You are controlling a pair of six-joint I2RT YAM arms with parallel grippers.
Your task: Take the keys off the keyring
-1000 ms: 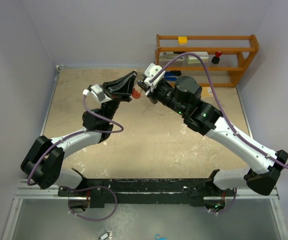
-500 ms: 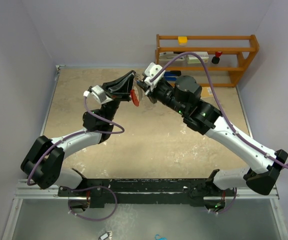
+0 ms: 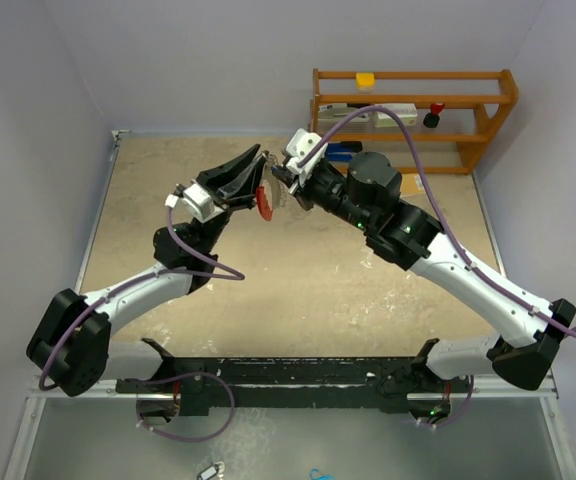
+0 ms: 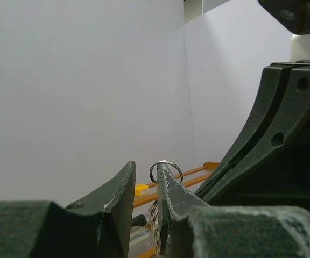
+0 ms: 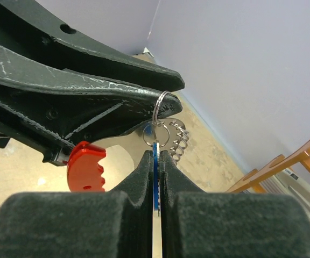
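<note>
Both grippers meet in mid-air above the far middle of the table. My left gripper (image 3: 259,160) is slightly open around the keyring (image 4: 166,165). Its silver ring sits at the fingertips, with the chain hanging between the fingers. In the right wrist view the keyring (image 5: 161,106) hangs from the left gripper's tips with a small ring, a coiled chain (image 5: 180,137) and the red fob (image 5: 85,166) below. The fob also shows in the top view (image 3: 264,200). My right gripper (image 5: 156,157) is shut on the blue-headed key (image 5: 155,166), held edge-on just below the small ring. The other keys are not visible.
An orange wooden shelf (image 3: 413,110) with small items stands at the back right against the wall; it also shows in the right wrist view (image 5: 300,158). The sandy table top (image 3: 298,290) lies below both arms. Purple cables loop off both arms.
My left arm has swung lower and to the left, and its gripper has shifted slightly left. The red fob has swung down and left. My right gripper has stayed close to it.
</note>
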